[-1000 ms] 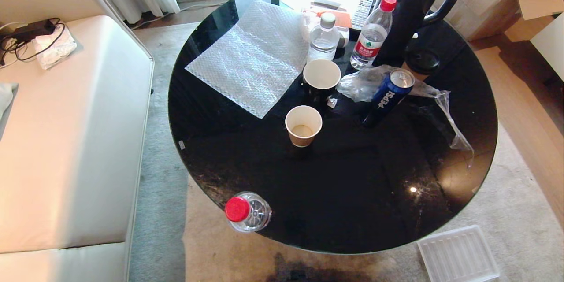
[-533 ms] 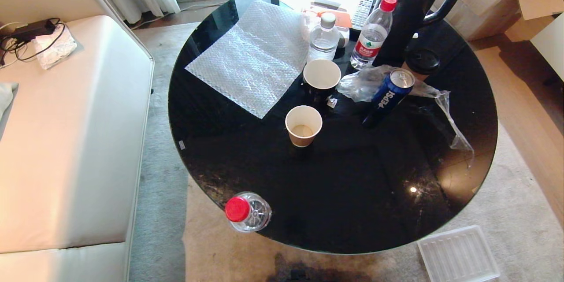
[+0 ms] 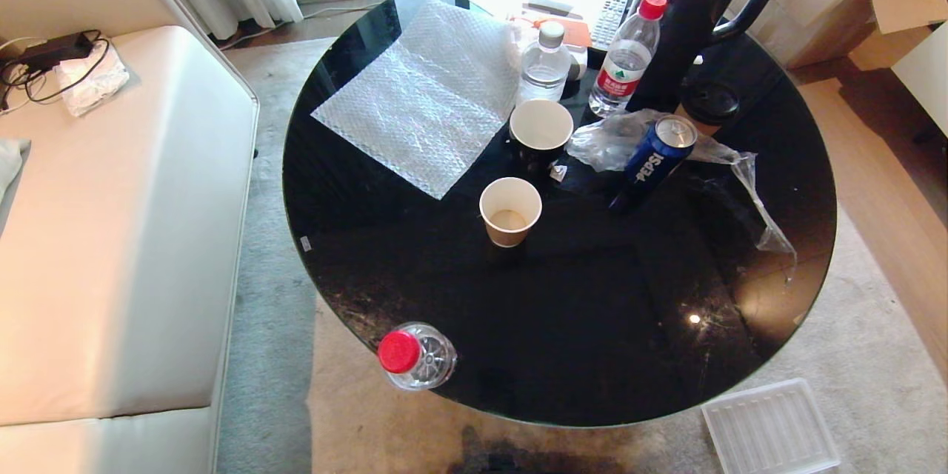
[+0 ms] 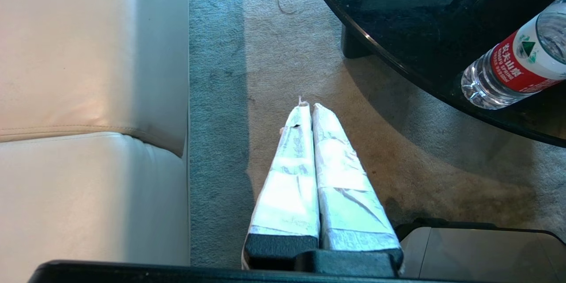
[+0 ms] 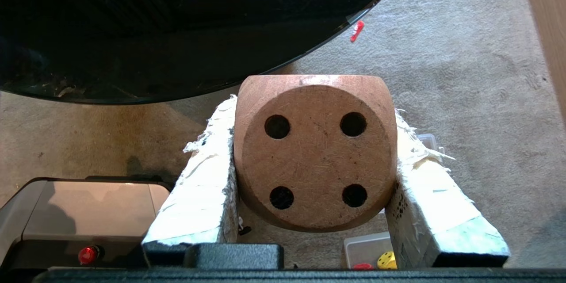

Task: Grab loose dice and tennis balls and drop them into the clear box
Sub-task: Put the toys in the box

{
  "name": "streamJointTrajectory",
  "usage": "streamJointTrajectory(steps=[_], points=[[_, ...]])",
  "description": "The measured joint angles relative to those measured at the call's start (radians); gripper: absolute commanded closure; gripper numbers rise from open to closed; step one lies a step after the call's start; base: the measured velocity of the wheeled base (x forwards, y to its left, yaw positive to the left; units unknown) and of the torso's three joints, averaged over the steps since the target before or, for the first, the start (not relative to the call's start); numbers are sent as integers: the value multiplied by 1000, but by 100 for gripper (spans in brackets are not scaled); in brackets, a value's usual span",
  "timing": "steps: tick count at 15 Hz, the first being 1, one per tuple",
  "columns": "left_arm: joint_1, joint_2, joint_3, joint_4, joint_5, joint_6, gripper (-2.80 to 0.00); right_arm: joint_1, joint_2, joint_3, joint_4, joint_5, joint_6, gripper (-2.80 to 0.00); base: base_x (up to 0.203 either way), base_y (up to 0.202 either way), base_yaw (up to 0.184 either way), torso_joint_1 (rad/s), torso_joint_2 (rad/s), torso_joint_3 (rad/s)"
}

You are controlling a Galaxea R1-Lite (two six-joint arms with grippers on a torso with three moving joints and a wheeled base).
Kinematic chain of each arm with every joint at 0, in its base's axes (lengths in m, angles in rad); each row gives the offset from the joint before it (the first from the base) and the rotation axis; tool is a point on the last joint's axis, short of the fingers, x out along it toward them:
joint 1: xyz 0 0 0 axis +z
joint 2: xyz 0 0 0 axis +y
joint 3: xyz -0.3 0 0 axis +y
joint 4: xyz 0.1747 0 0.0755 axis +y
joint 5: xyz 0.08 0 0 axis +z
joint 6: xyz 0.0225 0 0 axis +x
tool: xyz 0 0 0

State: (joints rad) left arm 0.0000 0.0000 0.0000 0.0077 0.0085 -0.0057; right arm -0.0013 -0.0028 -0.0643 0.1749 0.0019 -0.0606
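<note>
My right gripper point(image 5: 315, 117) is shut on a beige die point(image 5: 316, 154); its four-pip face is turned to the right wrist camera. It hangs over the carpet by the black table's edge. Below it, in the right wrist view, lies a corner of the clear box point(image 5: 362, 247), with a yellow die point(image 5: 387, 260) and a red die point(image 5: 362, 266) inside. In the left wrist view my left gripper point(image 4: 308, 106) is parked and shut over the carpet beside the sofa, holding nothing. Neither arm shows in the head view. The tennis balls are out of view.
A round black table point(image 3: 592, 326) carries paper cups, bottles, a Pepsi can point(image 3: 655, 159), a kettle and bubble wrap. A water bottle point(image 3: 415, 355) stands at its near edge. A ribbed translucent lid point(image 3: 770, 429) lies on the carpet at the right. A white sofa point(image 3: 111, 237) is on the left.
</note>
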Motion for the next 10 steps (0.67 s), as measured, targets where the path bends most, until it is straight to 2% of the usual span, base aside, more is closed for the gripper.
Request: streamJointTrajectory(steps=[10], points=[[0,0,0,0,0,3,0,0,0,0,-2,-1,4,0,0,0,0,0,0,0]])
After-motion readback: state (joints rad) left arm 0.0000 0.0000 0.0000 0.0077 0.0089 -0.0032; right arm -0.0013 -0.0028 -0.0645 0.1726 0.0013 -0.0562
